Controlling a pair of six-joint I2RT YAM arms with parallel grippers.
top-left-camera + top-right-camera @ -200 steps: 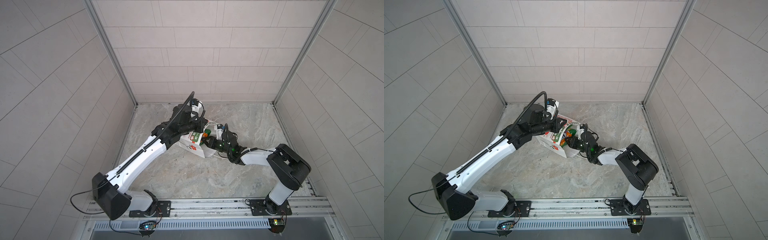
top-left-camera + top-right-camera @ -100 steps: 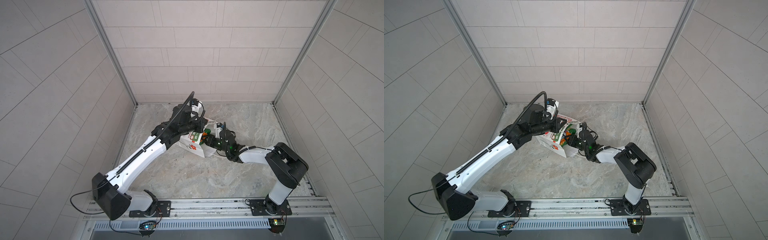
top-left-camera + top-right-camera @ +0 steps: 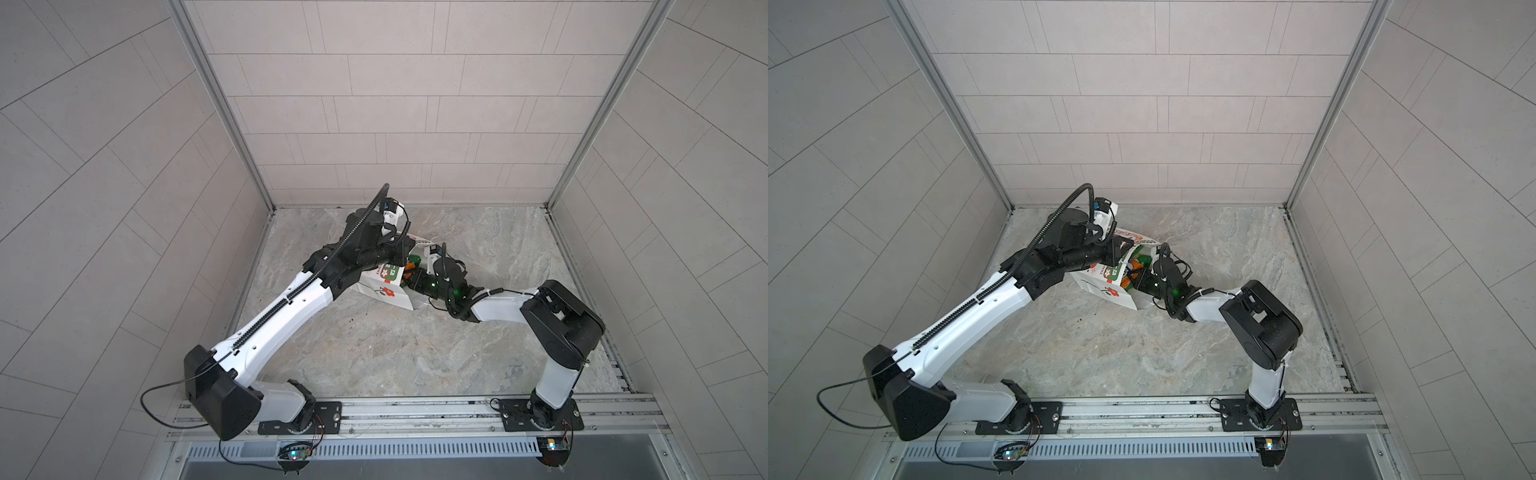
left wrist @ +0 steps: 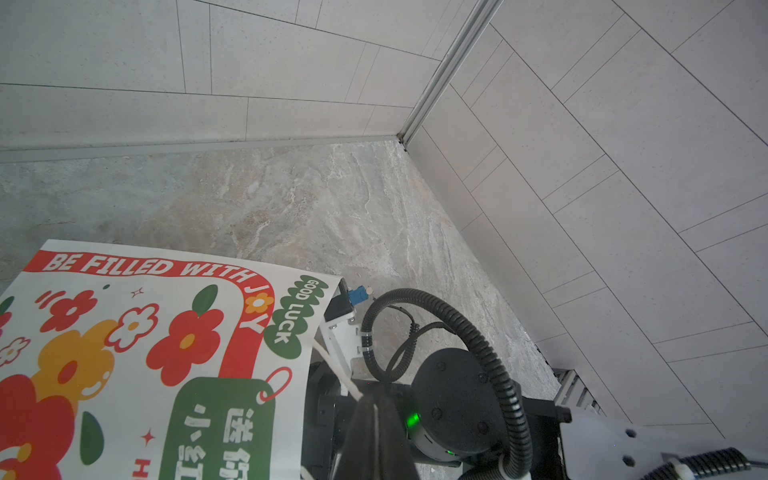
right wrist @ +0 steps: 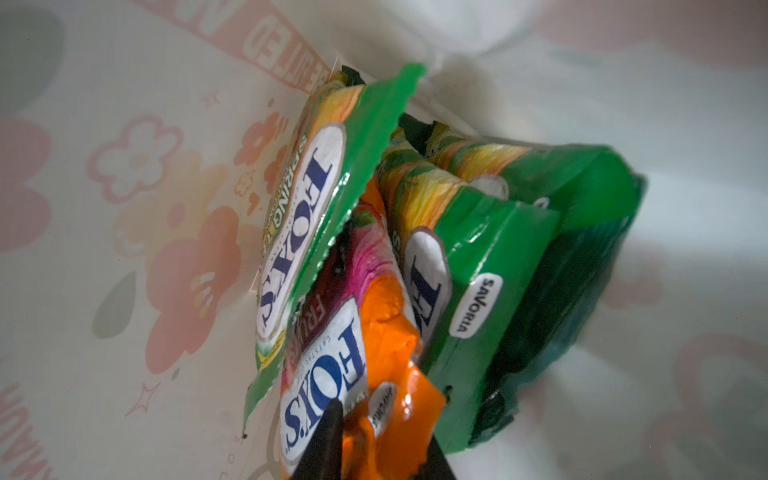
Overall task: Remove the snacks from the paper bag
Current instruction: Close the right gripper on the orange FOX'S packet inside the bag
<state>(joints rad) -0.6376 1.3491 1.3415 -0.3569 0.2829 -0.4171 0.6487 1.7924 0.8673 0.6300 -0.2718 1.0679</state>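
Peeking inside the white paper carrier bag point(image 3: 384, 289), tipped sideways on the grey stone floor point(image 3: 415, 353), I count three green-yellow shiny pouches point(image 5: 478, 249), one orange-pink pouch point(image 5: 382, 324) and one dark green crisp bag point(image 5: 582, 299). The orange-pink pouch lies lengthways, straight ahead of my right fingers point(image 5: 328, 436), which sit on both sides of its near end; pinching or not, I cannot tell. My left fingers point(image 4: 361, 453) squeeze the bag's white string handle point(image 4: 338, 372).

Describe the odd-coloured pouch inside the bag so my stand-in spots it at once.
In both top views, a white paper carrier bag lies tipped over on the grey marble floor. The right wrist view looks into it at a cluster of glossy FOX'S pouches. Yours is the orange-pink pouch at the right claw; every neighbour is green.
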